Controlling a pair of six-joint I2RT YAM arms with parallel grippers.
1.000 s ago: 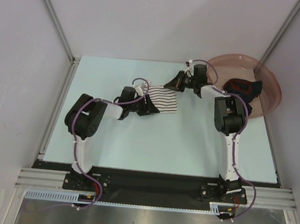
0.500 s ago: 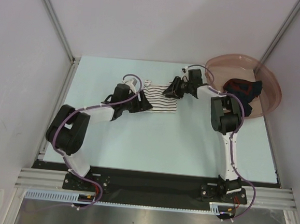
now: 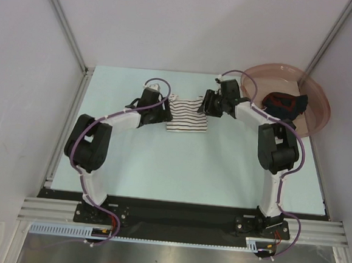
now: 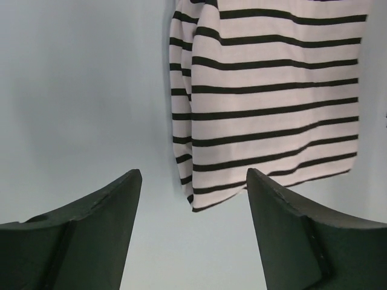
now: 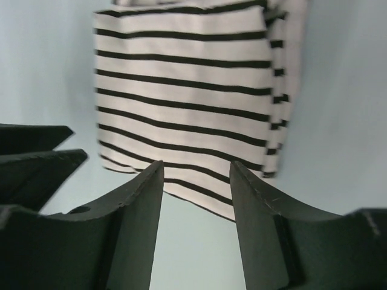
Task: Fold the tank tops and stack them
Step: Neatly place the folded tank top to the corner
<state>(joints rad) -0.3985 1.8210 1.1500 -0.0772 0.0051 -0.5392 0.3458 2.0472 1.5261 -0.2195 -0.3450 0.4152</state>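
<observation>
Striped top (image 3: 188,114) is laid folded flat on the table (image 3: 191,169), toward the far side, between the two grippers. Dark top (image 3: 285,103) is bunched inside the basin (image 3: 316,118) at the far right corner. Left gripper (image 3: 163,111) is placed just beside the striped top's left edge, jaws apart, clamped on nothing. Right gripper (image 3: 206,103) is placed at its far right corner, jaws also apart, cloth not gripped. Stripes are seen flat beyond the fingers in both wrist views.
</observation>
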